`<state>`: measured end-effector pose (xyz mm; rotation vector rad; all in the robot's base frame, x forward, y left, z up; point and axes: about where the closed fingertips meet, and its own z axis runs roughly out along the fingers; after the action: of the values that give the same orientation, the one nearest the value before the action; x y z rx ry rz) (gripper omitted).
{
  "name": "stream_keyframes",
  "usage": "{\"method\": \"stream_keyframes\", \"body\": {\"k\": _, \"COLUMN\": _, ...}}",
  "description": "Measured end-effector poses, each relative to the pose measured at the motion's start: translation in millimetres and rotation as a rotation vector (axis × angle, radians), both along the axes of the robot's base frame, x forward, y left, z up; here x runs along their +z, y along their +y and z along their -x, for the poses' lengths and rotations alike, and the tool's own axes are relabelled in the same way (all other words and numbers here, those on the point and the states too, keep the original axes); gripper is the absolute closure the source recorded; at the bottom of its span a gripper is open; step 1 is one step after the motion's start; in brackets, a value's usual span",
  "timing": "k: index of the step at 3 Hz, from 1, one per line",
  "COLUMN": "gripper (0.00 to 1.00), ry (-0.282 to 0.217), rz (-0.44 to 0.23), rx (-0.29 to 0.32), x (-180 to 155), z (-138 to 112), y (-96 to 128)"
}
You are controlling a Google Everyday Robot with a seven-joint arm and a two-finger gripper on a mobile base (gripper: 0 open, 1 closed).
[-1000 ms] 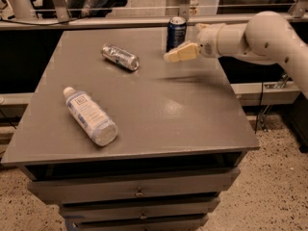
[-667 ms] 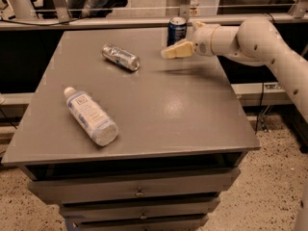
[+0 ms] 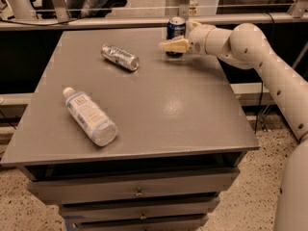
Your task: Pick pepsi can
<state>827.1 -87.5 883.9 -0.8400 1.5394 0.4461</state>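
A clear plastic bottle with a white cap and pale label point(image 3: 90, 117) is found lying on its side at the left front of the grey metal table point(image 3: 183, 105), its contents not discernible, and a crinkled silver can point(image 3: 120, 57) is found lying on its side farther back. The small dark blue pepsi can with a silver top rim point(image 3: 176, 27) is observed upright at the table's far edge, its lower part crossed by a cream finger point(image 3: 169, 45). The two-finger gripper point(image 3: 174, 40) is positioned at this can with its jaws parted on either side of it, though contact cannot be confirmed.
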Motion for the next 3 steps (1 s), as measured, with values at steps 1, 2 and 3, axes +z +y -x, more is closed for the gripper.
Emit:
{"method": "stream_keyframes", "body": {"k": 1, "gripper": 0.42, "ry": 0.003, "rz": -0.022, "rx": -0.006, "x": 1, "z": -3, "y": 0}}
{"method": "stream_keyframes", "body": {"k": 2, "gripper": 0.65, "ry": 0.046, "rz": -0.049, "rx": 0.002, "x": 12, "z": 15, "y": 4}}
{"method": "stream_keyframes", "body": {"k": 3, "gripper": 0.88, "ry": 0.074, "rz": -0.1, "rx": 0.064, "x": 33, "z": 47, "y": 17}}
